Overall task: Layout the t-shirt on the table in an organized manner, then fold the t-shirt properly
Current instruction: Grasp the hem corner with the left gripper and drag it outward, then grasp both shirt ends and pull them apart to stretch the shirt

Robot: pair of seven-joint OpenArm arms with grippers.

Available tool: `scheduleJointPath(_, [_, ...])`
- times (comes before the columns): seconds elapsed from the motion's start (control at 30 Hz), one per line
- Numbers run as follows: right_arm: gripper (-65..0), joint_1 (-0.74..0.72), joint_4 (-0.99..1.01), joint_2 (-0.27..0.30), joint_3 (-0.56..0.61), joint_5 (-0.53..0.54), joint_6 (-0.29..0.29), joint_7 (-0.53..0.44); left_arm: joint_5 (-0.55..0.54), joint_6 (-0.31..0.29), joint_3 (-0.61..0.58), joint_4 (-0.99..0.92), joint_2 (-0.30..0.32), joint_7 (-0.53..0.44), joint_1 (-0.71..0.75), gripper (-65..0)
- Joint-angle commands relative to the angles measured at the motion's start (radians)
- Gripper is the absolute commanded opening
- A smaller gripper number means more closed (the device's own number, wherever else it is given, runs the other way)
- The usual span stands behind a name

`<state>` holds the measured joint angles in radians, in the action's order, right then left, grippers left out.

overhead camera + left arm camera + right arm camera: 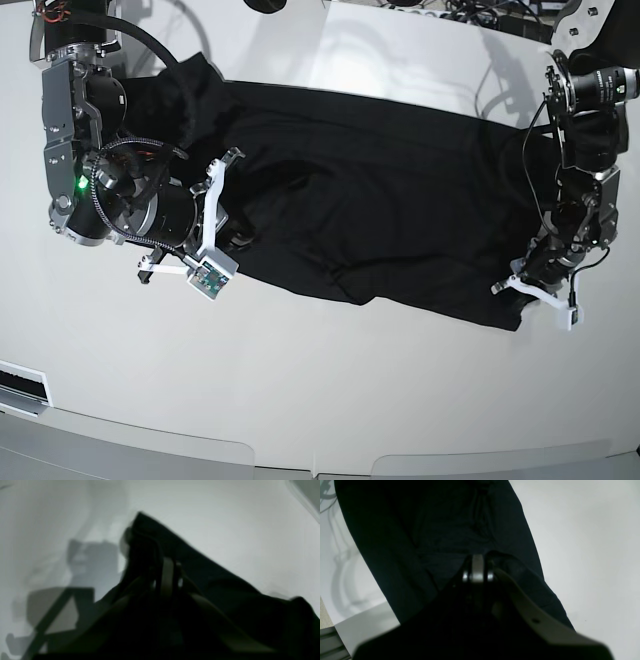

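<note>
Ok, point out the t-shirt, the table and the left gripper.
t-shirt (400, 190): base view, middle of the black cloth.
table (330, 400): base view, bare white top near the front.
left gripper (515, 290): base view, fingertips at the shirt's corner.

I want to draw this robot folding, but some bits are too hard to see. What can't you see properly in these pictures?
- Left gripper, left wrist view: dark and blurred against the plain black cloth t-shirt, so its grip is unclear.
- Right gripper, right wrist view: its tips are lost against the shirt.
- Base view: the arm at left covers the shirt's end there.
- Glossy white table: cut off by the picture edges.
</note>
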<state>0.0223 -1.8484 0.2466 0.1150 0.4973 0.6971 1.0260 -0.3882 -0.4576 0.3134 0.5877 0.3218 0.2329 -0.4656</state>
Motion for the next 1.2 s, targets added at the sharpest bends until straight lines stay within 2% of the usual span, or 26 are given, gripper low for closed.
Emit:
scheduleJointPath(0.0, [-65.0, -0.016, -0.016, 0.006, -0.005, 0.012, 0.001, -0.018, -0.021, -0.039, 0.001, 0.026, 0.014, -0.014, -0.028, -65.0])
scheduleJointPath(0.07, [-65.0, -0.016, -0.016, 0.006, -0.005, 0.011, 0.001, -0.018, -0.021, -0.100, 0.001, 0.029, 0.014, -0.014, -0.028, -65.0])
scheduleJointPath(0.13, [-65.0, -0.016, -0.016, 0.006, -0.005, 0.011, 0.001, -0.018, -0.022, -0.121, 0.001, 0.029, 0.016, -0.011, -0.029, -65.0])
scheduleJointPath(0.27, [-65.0, -0.016, -0.016, 0.006, -0.005, 0.006, 0.001, -0.018, -0.055, -0.092, 0.001, 0.029, 0.019, 0.019, -0.029, -65.0])
scheduleJointPath(0.47, [-65.0, -0.022, -0.032, 0.008, -0.011, 0.000, 0.001, -0.019, -0.153, -0.098, 0.001, 0.074, 0.066, 0.118, -0.029, -65.0])
scheduleJointPath(0.6, [-65.0, -0.022, -0.067, 0.023, -0.071, 0.003, 0.001, -0.019, -0.220, -0.098, 0.001, 0.122, 0.116, 0.201, -0.029, -65.0])
scheduleJointPath(0.73, [-65.0, -0.022, -0.068, 0.034, -0.169, -0.011, 0.001, -0.018, -0.243, -0.097, 0.001, 0.126, 0.147, 0.215, -0.028, -65.0])
scheduleJointPath(0.93, [-65.0, -0.025, -0.068, 0.113, -0.304, 0.041, 0.001, -0.013, -0.261, -0.126, 0.001, 0.126, 0.146, 0.223, -0.028, -65.0])
scheduleJointPath(1.03, [-65.0, -0.025, -0.068, 0.163, -0.328, 0.101, 0.001, 0.056, -0.267, -0.154, 0.001, 0.126, 0.146, 0.238, -0.028, -65.0])
scheduleJointPath(1.17, [-65.0, -0.024, -0.068, 0.213, -0.327, 0.185, 0.001, 0.151, -0.314, -0.154, 0.001, 0.126, 0.146, 0.277, -0.029, -65.0])
